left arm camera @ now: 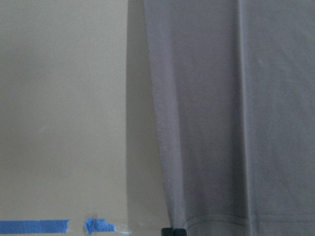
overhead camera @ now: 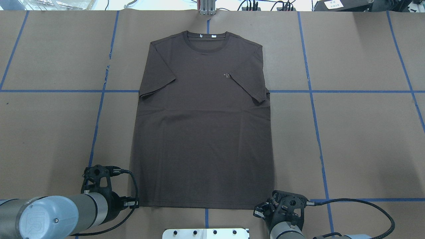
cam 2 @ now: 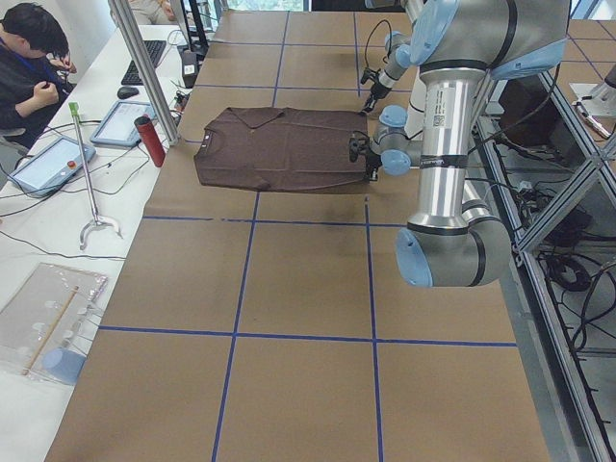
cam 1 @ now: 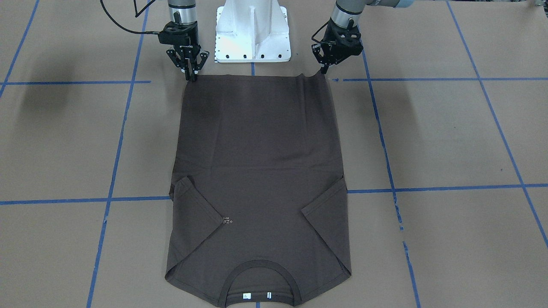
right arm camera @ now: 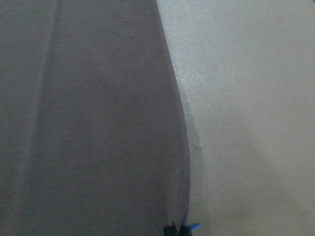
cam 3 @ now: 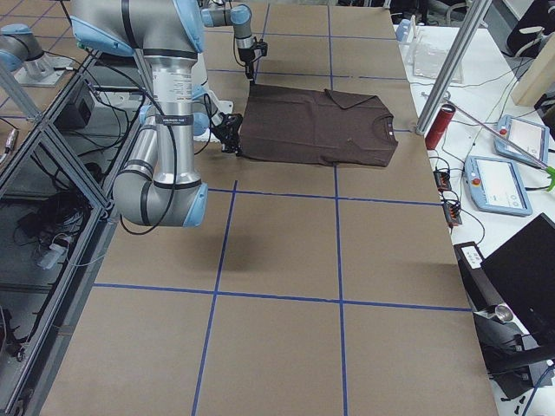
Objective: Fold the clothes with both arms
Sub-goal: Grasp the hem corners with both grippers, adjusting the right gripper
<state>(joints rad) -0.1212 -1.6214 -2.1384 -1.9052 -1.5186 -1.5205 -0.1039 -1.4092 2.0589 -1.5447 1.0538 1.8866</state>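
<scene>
The clothes are one dark brown T-shirt (cam 1: 257,162) lying flat on the brown paper table, front up, both sleeves folded inward. Its collar (cam 1: 260,273) with white tags points away from the robot, and the hem lies next to the base. My left gripper (cam 1: 324,69) is shut on one hem corner, which is raised a little. At the other hem corner my right gripper (cam 1: 191,76) is closing on the cloth. Each wrist view shows only a fingertip (left arm camera: 173,231) (right arm camera: 175,230) at the frame's bottom, at the shirt's corner.
The white pedestal base (cam 1: 252,34) stands between the two grippers, just behind the hem. Blue tape lines (cam 1: 115,162) cross the table. A black cable (cam 1: 124,25) hangs by the right wrist. A side bench with a red bottle (cam 2: 149,141), tablets and a seated person lies beyond the far edge.
</scene>
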